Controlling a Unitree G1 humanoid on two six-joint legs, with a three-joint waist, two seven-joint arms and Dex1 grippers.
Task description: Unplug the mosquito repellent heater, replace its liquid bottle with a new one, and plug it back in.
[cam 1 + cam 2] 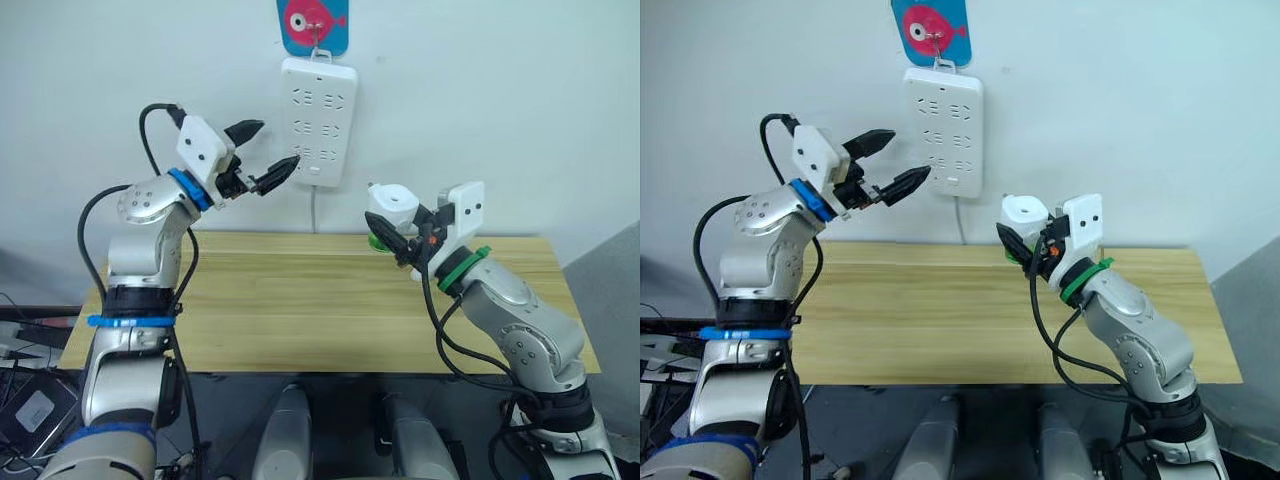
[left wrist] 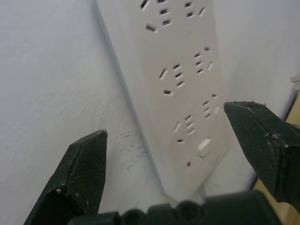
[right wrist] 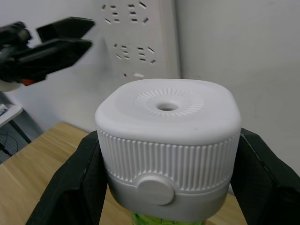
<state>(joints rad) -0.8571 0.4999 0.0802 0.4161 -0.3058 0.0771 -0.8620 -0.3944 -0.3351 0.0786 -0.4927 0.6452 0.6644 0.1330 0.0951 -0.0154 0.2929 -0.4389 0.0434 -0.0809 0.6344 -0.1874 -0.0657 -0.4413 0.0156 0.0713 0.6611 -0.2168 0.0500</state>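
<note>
While clamped, the mosquito repellent heater [image 3: 168, 145] (white, ribbed) sits upright.

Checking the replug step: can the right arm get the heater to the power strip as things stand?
Probably yes. The right gripper holds the heater just below the strip; the open left gripper hovers beside its lower sockets and may crowd them.

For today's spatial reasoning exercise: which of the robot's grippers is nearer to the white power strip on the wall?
Left. The left gripper hangs open just beside the power strip, near its lower sockets. The right gripper is lower, over the table, shut on the mosquito repellent heater.
</note>
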